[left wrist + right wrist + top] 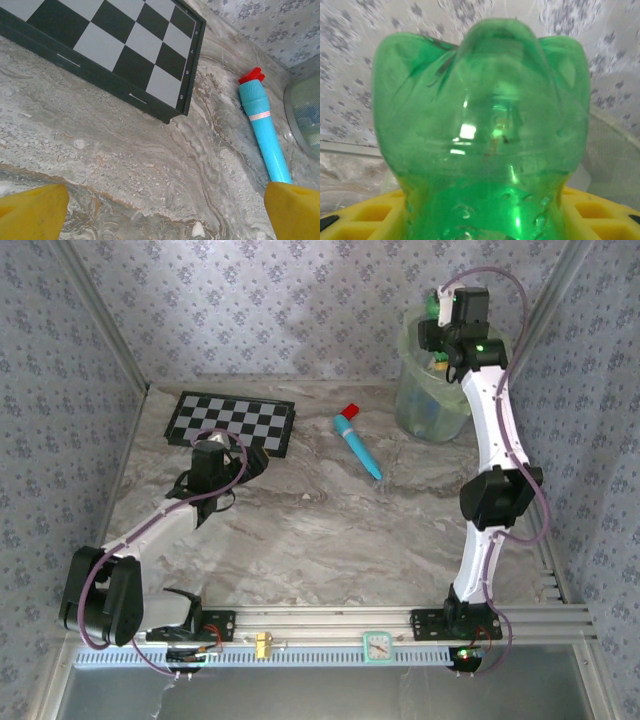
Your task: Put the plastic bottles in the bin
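the green bottle [480,125] is up in the air, clamped in the right hand [482,217]. on the right wrist cam it sits dead centre between the two yellow fingers [365,217], one on each side of its body, with its lumpy petal-shaped base pointing away from the wrist, toward the wallpapered wall [360,75]. so the hand has it by the body and the base sticks out past the fingertips.

from the top cam the right arm is stretched out to the far right corner, with a bit of green poking out of the hand just above the bin [425,400]. it looks to be over the bin's far rim, not down inside it. the bin's pale rim also shows low on the right of the wrist cam, below and behind the bottle. some blue and yellowish stuff shows through the bin's side, but i can't make out what.

the left hand [162,215] is spread wide, nothing in it, hovering over bare counter [300,530] just off the near edge of the chessboard [232,423]. a teal toy microphone with a small red thing by its head lies flat on the counter between the chessboard and the bin, well apart from both hands.
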You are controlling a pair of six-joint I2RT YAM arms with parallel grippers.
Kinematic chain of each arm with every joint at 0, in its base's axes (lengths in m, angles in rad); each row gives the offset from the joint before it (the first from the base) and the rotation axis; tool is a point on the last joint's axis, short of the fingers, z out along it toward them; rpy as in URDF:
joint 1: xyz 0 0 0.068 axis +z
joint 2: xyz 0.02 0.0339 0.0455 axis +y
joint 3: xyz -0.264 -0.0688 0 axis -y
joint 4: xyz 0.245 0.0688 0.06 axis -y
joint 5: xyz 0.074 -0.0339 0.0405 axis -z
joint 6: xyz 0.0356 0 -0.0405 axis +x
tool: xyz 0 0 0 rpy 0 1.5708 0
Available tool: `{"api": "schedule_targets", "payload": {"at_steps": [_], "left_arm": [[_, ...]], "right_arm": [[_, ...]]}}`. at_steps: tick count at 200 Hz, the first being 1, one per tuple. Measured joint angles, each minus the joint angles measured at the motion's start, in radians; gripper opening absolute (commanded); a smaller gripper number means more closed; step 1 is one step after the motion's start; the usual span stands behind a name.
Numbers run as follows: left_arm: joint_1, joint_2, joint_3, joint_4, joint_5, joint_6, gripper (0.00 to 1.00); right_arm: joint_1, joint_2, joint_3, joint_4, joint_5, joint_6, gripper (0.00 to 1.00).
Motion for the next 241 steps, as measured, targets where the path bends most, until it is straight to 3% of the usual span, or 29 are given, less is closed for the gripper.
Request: {"api": "schedule_targets", "payload": {"at_steps": [40, 82, 108, 149, 165, 184, 241], "left_arm": [[0.000, -0.020, 0.000, -0.020, -0.007, 0.006, 1.00], [0.000, -0.027, 0.000, -0.026, -0.007, 0.009, 1.00], [0.000, -0.034, 0.000, -0.032, -0.008, 0.009, 1.00], [0.000, -0.050, 0.000, -0.036, -0.011, 0.009, 1.00], [0.000, -0.053, 0.000, -0.041, -0.012, 0.009, 1.00], [0.000, -0.054, 0.000, -0.051, -0.015, 0.010, 1.00], [0.000, -0.067, 0.000, -0.054, -0.030, 0.010, 1.00]], "right_arm": [[-0.021, 0.030, 0.000, -0.026, 0.014, 0.048, 0.56], [-0.044, 0.031, 0.000, -0.039, 0.032, 0.113, 0.82], [-0.048, 0.031, 0.000, -0.038, 0.050, 0.135, 0.89], [-0.048, 0.031, 0.004, -0.038, 0.056, 0.143, 0.80], [-0.048, 0.031, 0.010, -0.038, 0.064, 0.145, 0.64], [-0.051, 0.031, 0.013, -0.038, 0.067, 0.153, 0.54], [-0.043, 0.030, -0.037, 0.018, 0.053, 0.150, 0.54]]}}
